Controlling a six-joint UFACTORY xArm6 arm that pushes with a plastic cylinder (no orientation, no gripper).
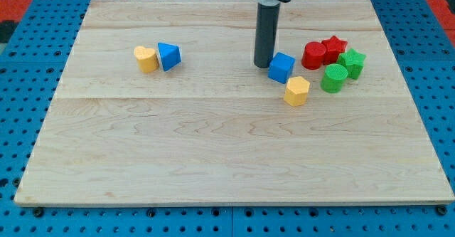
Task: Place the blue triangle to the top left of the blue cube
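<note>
The blue triangle [169, 56] lies in the upper left part of the wooden board, touching a yellow heart-shaped block [146, 59] on its left. The blue cube [281, 67] sits right of the centre, near the view's top. My tip [263, 66] rests on the board just left of the blue cube, almost touching it. The blue triangle is far to the left of my tip.
A yellow hexagon block [297, 91] lies just below and right of the blue cube. To the right are a red cylinder [313, 55], a red star [332, 49], a green star [351, 62] and a green cylinder [333, 78]. The board [227, 159] is ringed by blue pegboard.
</note>
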